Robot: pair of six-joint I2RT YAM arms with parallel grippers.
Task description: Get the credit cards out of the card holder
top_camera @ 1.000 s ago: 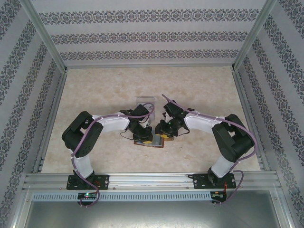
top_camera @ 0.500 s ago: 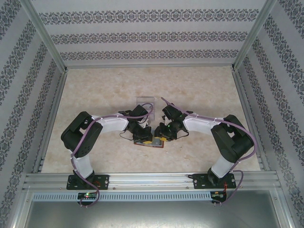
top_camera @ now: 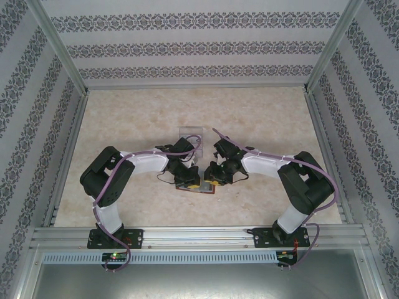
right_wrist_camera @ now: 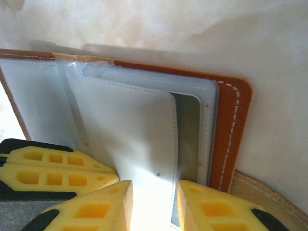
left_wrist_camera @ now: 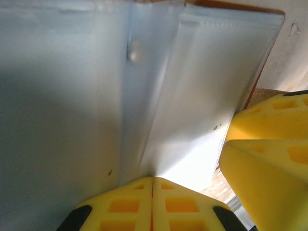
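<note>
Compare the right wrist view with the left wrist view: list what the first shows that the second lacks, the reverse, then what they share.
Right wrist: white stitching on the leather border of the card holder, a dark open pocket slot, and the right pincer with fingers apart astride a pale flap. Left wrist: a small round bump on the lining. Shared: the grey-blue pockets, yellow fingers of both pincers, a patch of marbled table.
</note>
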